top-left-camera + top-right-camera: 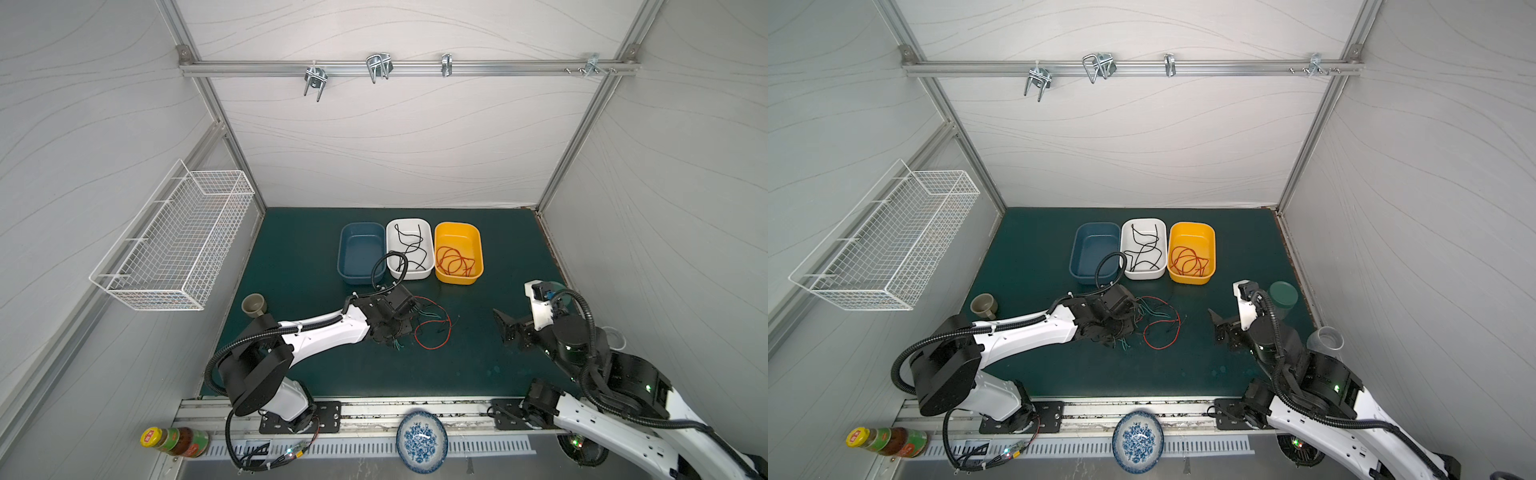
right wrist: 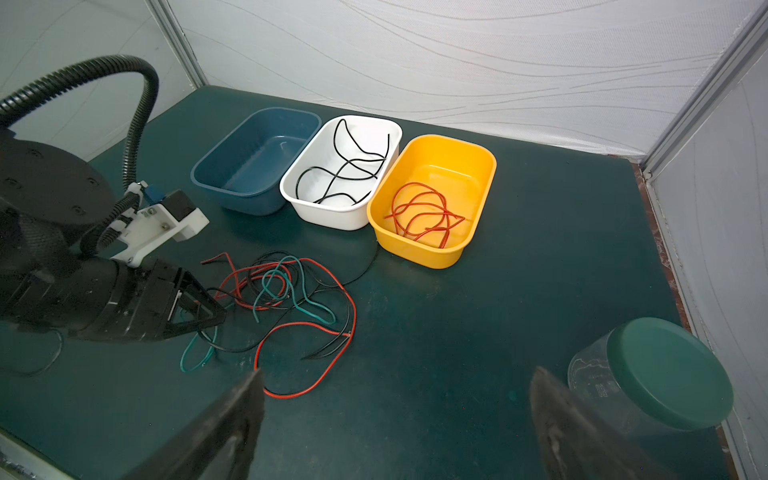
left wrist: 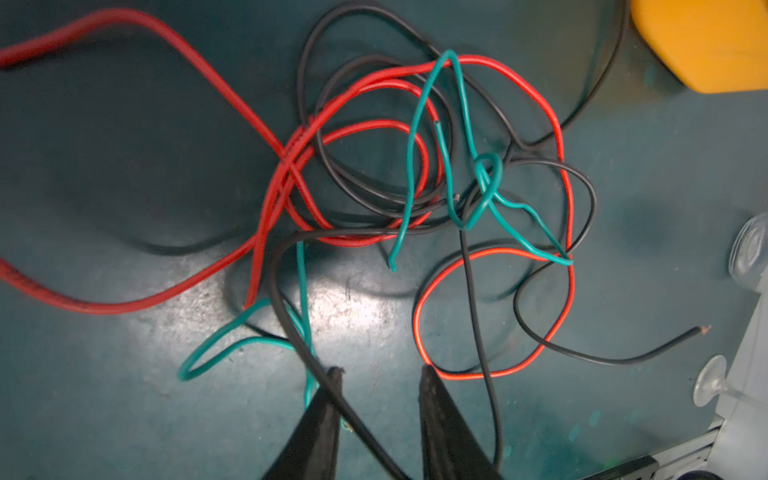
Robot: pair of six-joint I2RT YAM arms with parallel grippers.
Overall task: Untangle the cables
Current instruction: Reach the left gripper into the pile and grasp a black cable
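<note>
A tangle of red, black and teal-green cables [image 1: 432, 324] [image 1: 1158, 324] [image 2: 291, 291] lies on the dark green mat in front of the tubs. My left gripper [image 1: 395, 332] [image 3: 382, 372] is low over its near-left edge. The jaws stand narrowly apart, and one black cable [image 3: 291, 316] crosses a fingertip [image 3: 334, 374] and runs down into the gap. A teal-green loop [image 3: 216, 349] lies beside that finger. My right gripper [image 1: 505, 328] [image 2: 399, 374] hangs wide open and empty, to the right of the tangle. Black cables [image 1: 409, 249] lie in the white tub [image 1: 409, 275], red ones [image 1: 455, 259] in the yellow tub [image 1: 457, 279].
A blue tub [image 1: 361, 253] with nothing in it stands left of the white one. A green-lidded clear jar [image 2: 665, 374] and a clear cup [image 1: 1327, 338] sit near the right arm. A beige cup [image 1: 253, 305] is at the left, and a blue-patterned plate [image 1: 422, 440] at the front edge.
</note>
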